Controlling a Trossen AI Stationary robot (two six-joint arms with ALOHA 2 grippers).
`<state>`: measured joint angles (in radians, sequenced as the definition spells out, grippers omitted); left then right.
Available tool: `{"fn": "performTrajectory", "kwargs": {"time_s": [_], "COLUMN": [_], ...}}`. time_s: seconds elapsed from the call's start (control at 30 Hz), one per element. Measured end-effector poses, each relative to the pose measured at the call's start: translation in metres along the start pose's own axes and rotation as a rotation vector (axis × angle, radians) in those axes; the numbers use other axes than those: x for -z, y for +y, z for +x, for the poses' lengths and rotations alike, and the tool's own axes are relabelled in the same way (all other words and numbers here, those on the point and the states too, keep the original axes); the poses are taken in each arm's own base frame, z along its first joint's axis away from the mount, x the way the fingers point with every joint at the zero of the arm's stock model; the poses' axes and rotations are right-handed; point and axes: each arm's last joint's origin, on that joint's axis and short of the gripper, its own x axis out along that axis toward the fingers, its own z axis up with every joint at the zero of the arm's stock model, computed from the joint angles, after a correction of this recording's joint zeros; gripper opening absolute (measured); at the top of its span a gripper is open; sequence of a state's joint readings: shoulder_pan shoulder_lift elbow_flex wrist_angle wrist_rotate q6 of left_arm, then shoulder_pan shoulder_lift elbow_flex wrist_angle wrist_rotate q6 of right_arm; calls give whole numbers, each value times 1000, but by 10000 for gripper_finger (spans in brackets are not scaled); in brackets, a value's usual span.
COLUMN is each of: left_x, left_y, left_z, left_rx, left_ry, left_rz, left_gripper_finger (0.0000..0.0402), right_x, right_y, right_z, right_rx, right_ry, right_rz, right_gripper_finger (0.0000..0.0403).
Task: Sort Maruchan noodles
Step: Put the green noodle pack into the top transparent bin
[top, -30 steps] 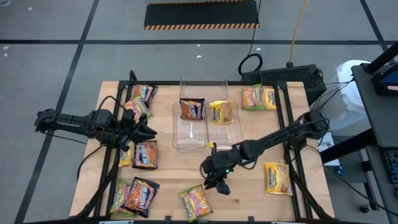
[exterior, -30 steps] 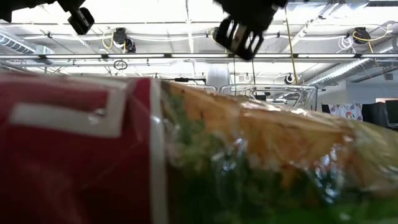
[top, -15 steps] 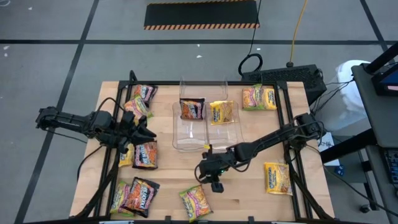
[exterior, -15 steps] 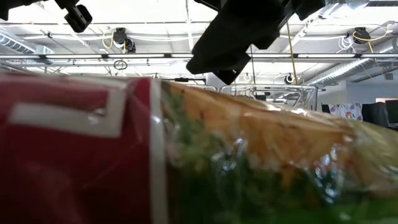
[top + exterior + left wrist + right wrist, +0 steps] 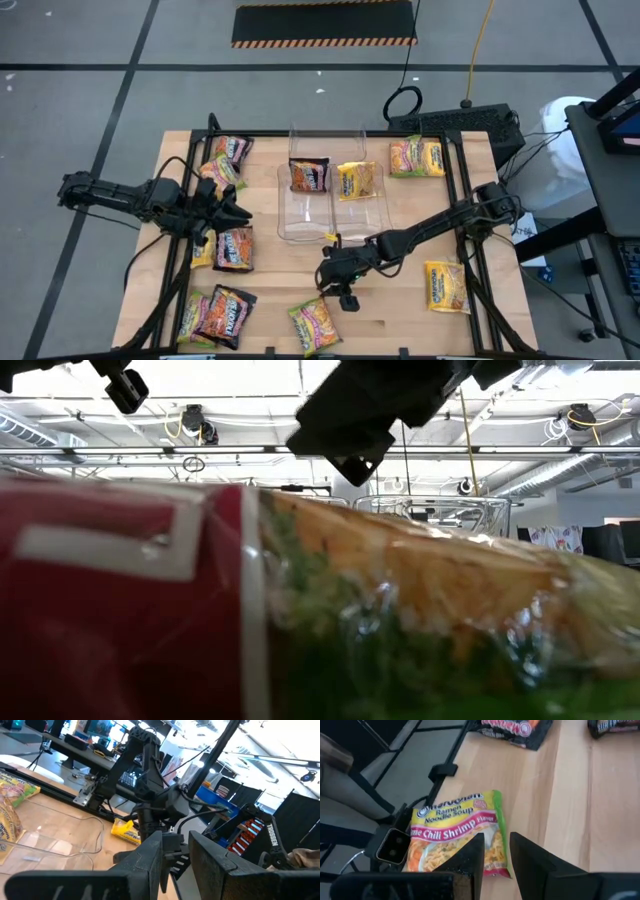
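High view, packets: eleven noodle packets on the table (image 5: 400, 215); two inside the clear bins (image 5: 330, 205).
High view, arms: left gripper (image 5: 240, 212) hovers empty by the left-side packets; right gripper (image 5: 347, 298) hangs near the lime chili shrimp packet (image 5: 313, 326).
Low view: one packet fills the foreground.
Left wrist view: fingers narrowly parted, empty.
Right wrist view: fingers (image 5: 470, 855) slightly spread, empty, above that packet.

A robotics lab or workshop: exposed ceiling ducts (image 5: 560, 470) and pipes, taped concrete floor (image 5: 90, 70), cluttered workbenches (image 5: 75, 750) (monitors, cables) beyond the wooden surface (image 5: 400, 300).
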<state>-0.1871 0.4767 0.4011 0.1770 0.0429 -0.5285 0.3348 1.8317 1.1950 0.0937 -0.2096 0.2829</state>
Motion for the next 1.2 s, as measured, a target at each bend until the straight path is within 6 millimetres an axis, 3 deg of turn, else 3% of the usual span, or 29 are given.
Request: {"fn": "performTrajectory", "kwargs": {"time_s": [0.4, 1.2], "left_x": [0, 0], "left_y": [0, 0], "left_z": [0, 0], "left_rx": [-1, 0], "left_ry": [-1, -1], "left_rz": [-3, -8], "left_gripper_finger": [102, 102], "right_x": [10, 36], "right_y": [-4, -17], "right_z": [39, 60], "right_rx": [-8, 31], "right_ry": [32, 156], "right_rz": [14, 16], "right_gripper_finger": [89, 89]}}
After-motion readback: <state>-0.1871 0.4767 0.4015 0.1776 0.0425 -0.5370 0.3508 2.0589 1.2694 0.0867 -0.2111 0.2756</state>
